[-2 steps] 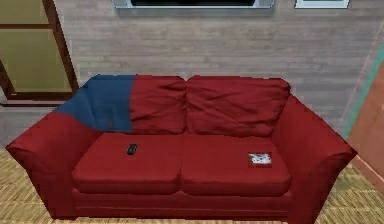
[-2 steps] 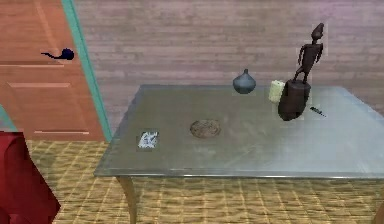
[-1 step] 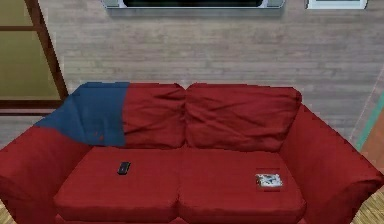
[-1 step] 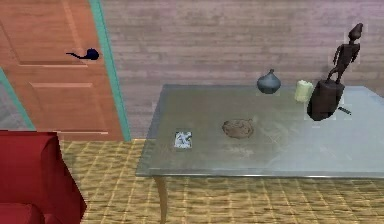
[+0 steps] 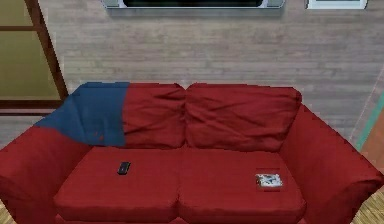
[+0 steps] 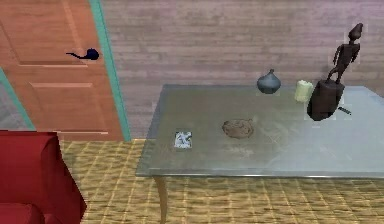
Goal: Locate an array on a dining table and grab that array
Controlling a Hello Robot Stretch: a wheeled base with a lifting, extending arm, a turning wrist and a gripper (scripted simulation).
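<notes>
A table with a pale grey-green top (image 6: 300, 158) stands in the arm side view, reaching from the middle to the right edge. On it lie a small flat white and blue item (image 6: 183, 139) near the left end and a flat round brownish thing (image 6: 238, 128) near the middle. Farther back stand a dark blue-grey vase (image 6: 268, 82) and a pale cup-like thing (image 6: 303, 90). A dark figure statue on a dark block (image 6: 330, 92) stands at the table's far right.
A red sofa (image 5: 230, 190) spans the forward view, with a blue blanket (image 5: 95, 112), a black remote (image 5: 124, 168) and a small flat white item (image 5: 268, 181) on it. Its red end (image 6: 30, 175) shows beside an orange door (image 6: 60, 65). Patterned floor (image 6: 110, 180) lies between sofa and table.
</notes>
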